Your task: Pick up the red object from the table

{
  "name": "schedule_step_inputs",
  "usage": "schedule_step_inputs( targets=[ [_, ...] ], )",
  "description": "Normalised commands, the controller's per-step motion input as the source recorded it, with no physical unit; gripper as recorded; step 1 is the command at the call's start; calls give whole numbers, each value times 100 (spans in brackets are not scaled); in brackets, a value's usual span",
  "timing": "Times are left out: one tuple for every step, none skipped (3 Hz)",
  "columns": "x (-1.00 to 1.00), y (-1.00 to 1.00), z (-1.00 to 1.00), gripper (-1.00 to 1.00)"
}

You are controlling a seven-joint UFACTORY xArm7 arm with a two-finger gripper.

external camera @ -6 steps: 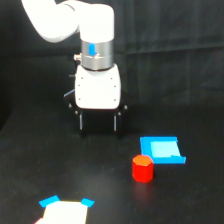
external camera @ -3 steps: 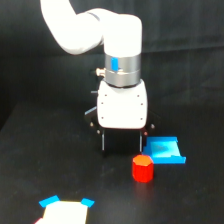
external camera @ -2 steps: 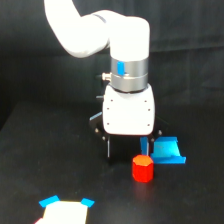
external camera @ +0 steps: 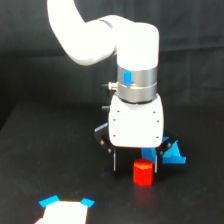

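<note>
Change: the arm (external camera: 100,35) had travelled from the rear of the worktop (external camera: 30,165) toward the exterior view's right and come forward, bringing the end effector (external camera: 135,167) down around the red object (external camera: 143,172).
Meaning for task: approach judged nearly complete; closing and lifting not yet done.
End effector: released, fingers spread, one dark finger (external camera: 116,161) showing on each side of the block.
Red object: one, resting on the worktop between the fingers.
Blue piece (external camera: 172,154): one, just behind, partly hidden.
Blue-cornered white piece (external camera: 64,211): one, near the front edge.
Arms: one.
</note>
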Motion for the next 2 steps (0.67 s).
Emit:
schedule_step_inputs(
  targets=[
    [-34,-4,11,-100],
    [-100,50,45,-100]
  ],
)
